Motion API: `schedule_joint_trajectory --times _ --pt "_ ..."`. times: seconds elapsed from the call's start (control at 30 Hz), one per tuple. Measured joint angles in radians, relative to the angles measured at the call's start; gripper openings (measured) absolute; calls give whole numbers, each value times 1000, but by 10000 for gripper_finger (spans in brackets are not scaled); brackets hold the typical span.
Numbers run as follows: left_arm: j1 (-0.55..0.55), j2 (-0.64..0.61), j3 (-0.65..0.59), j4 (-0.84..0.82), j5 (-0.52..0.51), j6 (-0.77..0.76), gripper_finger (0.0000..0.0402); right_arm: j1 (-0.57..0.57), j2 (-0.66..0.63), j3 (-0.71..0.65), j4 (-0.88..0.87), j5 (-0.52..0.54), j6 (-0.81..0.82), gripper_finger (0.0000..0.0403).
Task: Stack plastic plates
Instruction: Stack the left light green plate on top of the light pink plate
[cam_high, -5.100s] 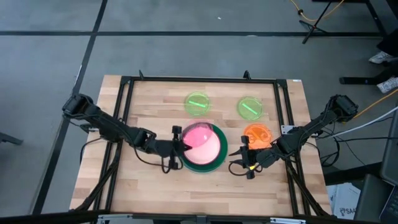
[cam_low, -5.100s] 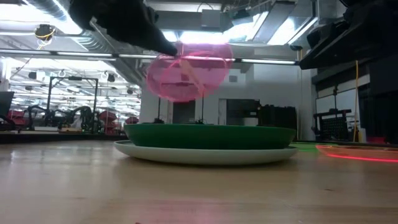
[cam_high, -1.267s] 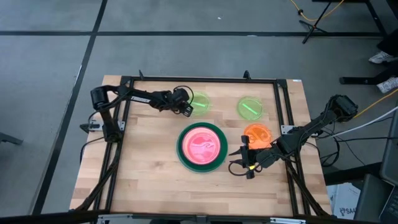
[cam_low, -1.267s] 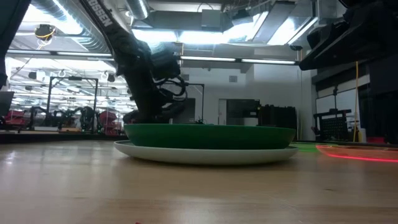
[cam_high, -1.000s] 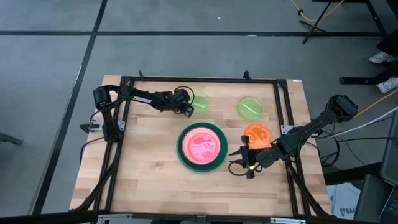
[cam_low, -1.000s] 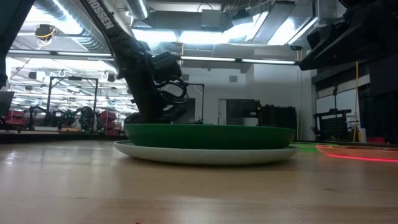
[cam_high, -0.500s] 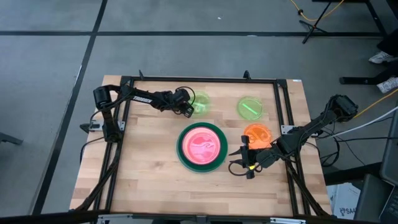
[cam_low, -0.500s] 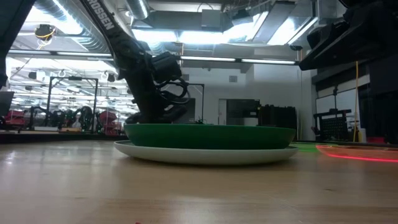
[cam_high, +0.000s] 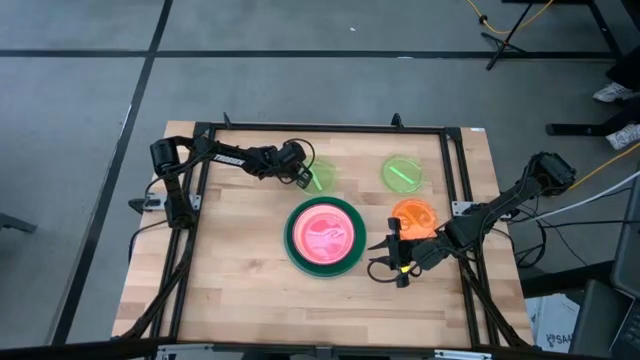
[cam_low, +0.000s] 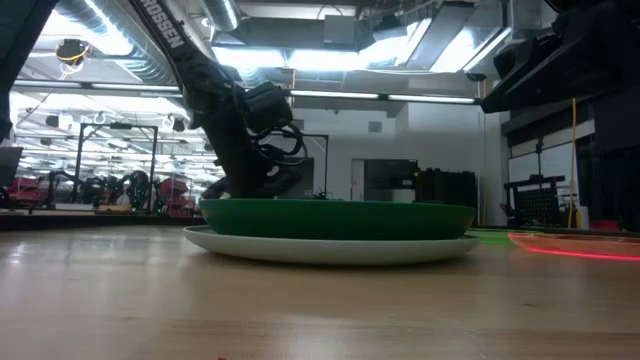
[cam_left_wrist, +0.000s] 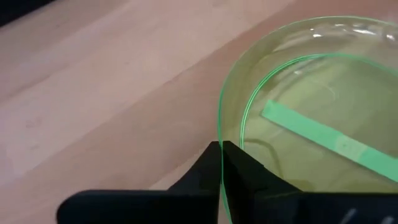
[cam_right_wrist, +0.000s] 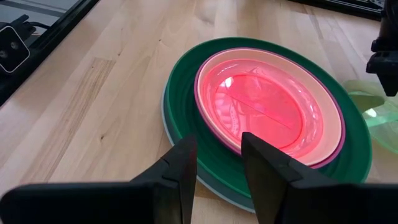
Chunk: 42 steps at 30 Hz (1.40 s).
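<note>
The lime green plate at the table's far side is pinched at its rim by the left gripper; next, lift and carry it onto the central stack.

Left gripper: both dark fingers closed on the near rim of a translucent lime green plate, one on each side of the rim. A green tape strip lies across the plate's inside. The plate sits over the wooden table.
</note>
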Motion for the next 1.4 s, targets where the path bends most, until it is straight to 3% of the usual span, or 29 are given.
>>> schedule_joint_trajectory --times 0.2,0.67,1.4 --pt "0 0 0 -1 -34 25 2 0 0 0 0 0 0 117" --pt "36 -44 0 -25 -6 58 1 0 0 0 -1 0 0 117" --pt "-27 -390 0 -77 17 125 0 0 0 0 0 18 -2 117"
